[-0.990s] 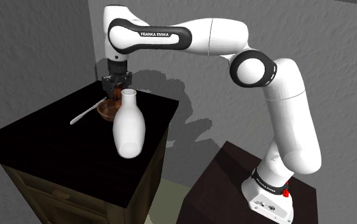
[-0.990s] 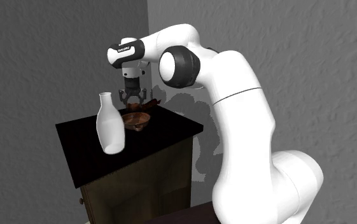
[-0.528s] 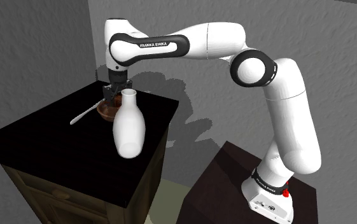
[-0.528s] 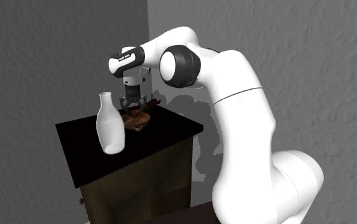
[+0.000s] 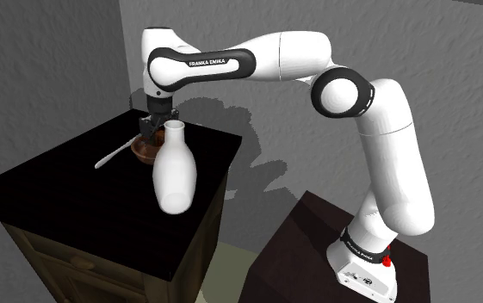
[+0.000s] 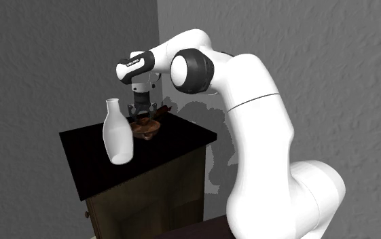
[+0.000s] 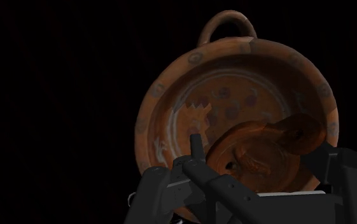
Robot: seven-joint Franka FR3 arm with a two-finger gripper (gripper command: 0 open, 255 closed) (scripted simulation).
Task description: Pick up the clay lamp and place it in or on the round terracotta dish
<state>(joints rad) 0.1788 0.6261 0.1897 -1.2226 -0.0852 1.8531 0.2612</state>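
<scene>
The gripper [image 7: 264, 147] clasps the brown lamp [image 7: 253, 160] between 2 fingers [image 7: 196, 145] inside the dish [image 7: 165, 105].

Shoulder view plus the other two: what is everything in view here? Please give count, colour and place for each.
cabinet: one, black top, brownish front, in a corner of grey walls.
bottle: one, white, upright on the cabinet top, nearer the shoulder camera than the dish.
dish: one, reddish brown with a loop handle, on the cabinet top behind the bottle.
lamp: one, reddish brown, inside the dish's outline under the gripper.
spoon: one, white, lying on the cabinet top at the dish's left in the shoulder view.
stand: one, dark box, shoulder view's lower right.
arm: one, white with dark joints, reaching over the cabinet.
gripper: one, black, low over the dish.
</scene>
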